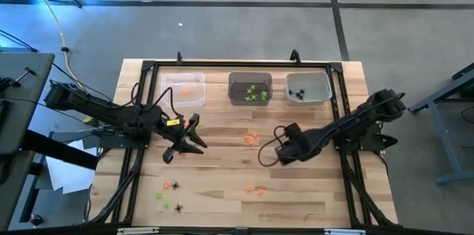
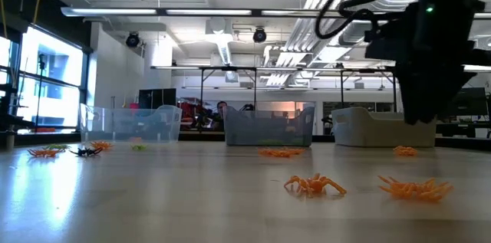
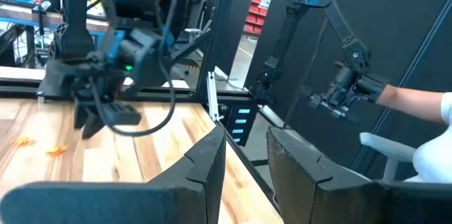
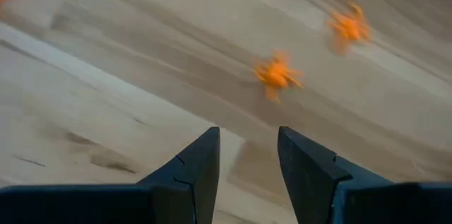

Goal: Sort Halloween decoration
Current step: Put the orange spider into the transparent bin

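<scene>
Halloween decoration [image 1: 252,138] pieces are lying partly sorted: well in front of the bins we are hovering our right gripper [image 4: 247,157], jaws parted and empty, over loose orange ones, left gripper [image 1: 194,138] half-open, empty.

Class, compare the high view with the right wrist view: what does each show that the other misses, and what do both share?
Only the high view shows the three translucent plastic bins, the left hand over bare table, and the black spider-shaped trinkets.

Only the right wrist view shows the right hand with its jaws apart and nothing between them.

Both show tiny orange plastic trinkets on the light wooden table near that hand.
</scene>
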Controlling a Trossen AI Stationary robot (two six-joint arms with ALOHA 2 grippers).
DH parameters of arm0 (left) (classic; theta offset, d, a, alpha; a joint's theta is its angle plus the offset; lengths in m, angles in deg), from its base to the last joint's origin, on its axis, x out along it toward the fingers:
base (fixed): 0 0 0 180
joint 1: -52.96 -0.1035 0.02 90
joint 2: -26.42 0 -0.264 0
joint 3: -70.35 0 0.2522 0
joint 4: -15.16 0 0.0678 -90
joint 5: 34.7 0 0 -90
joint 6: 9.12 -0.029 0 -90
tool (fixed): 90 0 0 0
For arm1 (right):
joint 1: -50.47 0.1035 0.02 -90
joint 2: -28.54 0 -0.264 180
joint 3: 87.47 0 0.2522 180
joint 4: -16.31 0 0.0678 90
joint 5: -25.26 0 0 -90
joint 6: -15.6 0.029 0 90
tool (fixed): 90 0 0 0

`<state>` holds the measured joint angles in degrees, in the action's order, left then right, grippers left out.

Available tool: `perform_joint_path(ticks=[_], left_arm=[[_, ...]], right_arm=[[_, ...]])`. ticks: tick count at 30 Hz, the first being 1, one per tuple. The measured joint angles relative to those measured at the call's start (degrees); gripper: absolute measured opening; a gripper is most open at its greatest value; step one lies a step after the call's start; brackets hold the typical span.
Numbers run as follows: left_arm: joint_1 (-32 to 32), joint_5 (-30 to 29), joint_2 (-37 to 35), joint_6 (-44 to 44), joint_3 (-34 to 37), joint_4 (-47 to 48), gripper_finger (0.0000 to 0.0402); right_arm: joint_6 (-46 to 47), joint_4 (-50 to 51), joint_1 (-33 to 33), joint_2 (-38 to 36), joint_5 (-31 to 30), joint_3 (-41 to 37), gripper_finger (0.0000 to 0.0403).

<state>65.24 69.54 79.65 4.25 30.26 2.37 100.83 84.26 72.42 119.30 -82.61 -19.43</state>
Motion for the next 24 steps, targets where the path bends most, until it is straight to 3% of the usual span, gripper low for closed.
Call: perform_joint_path(ticks=[5, 12, 24], left_arm=[[0.2, -0.2, 0.0, -0.1, 0.0, -0.4, 0.0092], [0.2, 0.0, 0.0, -0.7, 0.0, -0.3, 0.0092], [0.2, 0.1, 0.0, -1.6, 0.0, -0.1, 0.0091]], right_arm=[[-6.9, -3.7, -4.9, 0.0, 1.1, 0.0, 0.0140], [-12.0, -3.2, -11.0, 3.2, 7.6, 0.0, 0.0140], [-19.6, -3.0, -14.9, 11.1, 11.1, 0.3, 0.0140]])
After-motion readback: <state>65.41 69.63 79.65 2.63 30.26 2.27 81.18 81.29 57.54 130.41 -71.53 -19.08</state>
